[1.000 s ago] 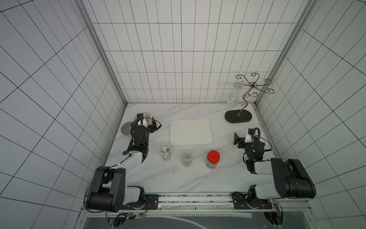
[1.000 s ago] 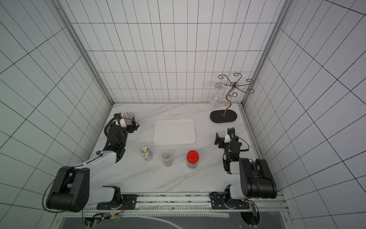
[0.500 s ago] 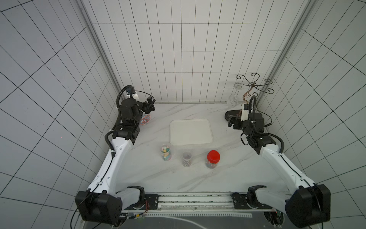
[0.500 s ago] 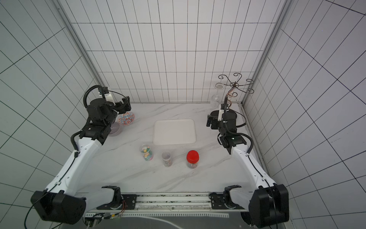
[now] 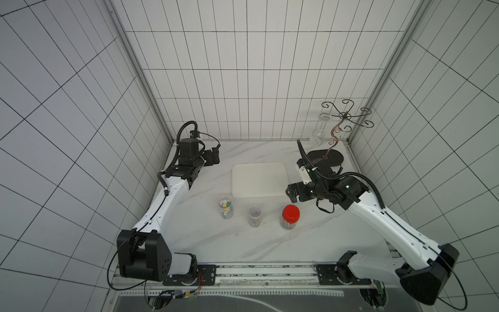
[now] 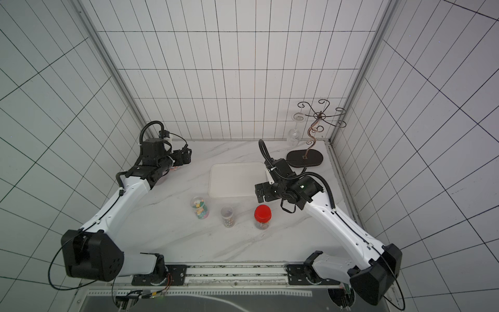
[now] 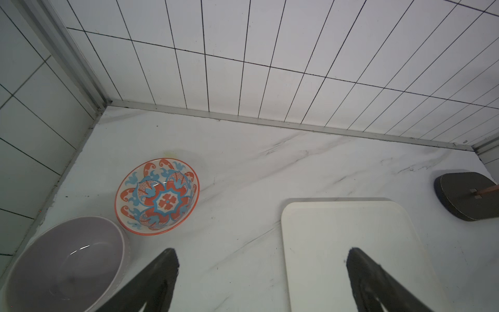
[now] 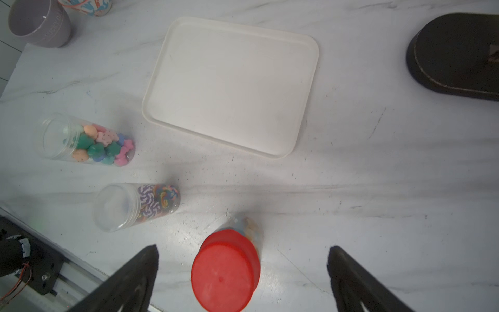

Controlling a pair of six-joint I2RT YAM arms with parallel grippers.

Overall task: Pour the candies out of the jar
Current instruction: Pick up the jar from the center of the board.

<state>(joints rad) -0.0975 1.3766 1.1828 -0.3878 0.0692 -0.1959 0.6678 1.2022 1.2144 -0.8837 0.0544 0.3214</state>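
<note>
Three clear plastic jars stand in a row on the marble table [image 5: 270,243], just in front of the white tray [image 5: 259,178]. The candies [image 8: 102,146] are all inside them and nothing's been poured yet. Pastel lumps are packed in the lidless pastel jar [image 5: 226,208] on the left arm's side, and swirl discs in the lidless swirl jar [image 5: 255,216] in the middle. What's in the red-lidded jar [image 5: 289,217] can't really be made out.

Which jar is meant isn't settled by the pictures. The red-lidded one sits right under the right gripper [image 8: 243,248], though, so it's probably the pick, and its lid would have to be taken off first.

Handling guess: the jars are probably light, stiff and thin-walled. The sides are smooth, so a bit of slip should be expected, and being tall and narrow they'd be easily knocked over. A hold is best taken around the middle of the body, so the mouth is kept free. The candies look hard and loose, so rolling and bouncing off the tray's low rim should be expected.

The right gripper's jaws are spread wide and nothing is held. Same for the left gripper [image 7: 262,251], which is parked over the far left corner, where a patterned bowl [image 7: 158,195] sits just beside a grey bowl [image 7: 81,243].

No labels can be seen on the jars or the lid. Raised lettering is seen on the grey bowl's side in the right wrist view. The first word looks like LUCKY, and the rest can't be read.
</note>
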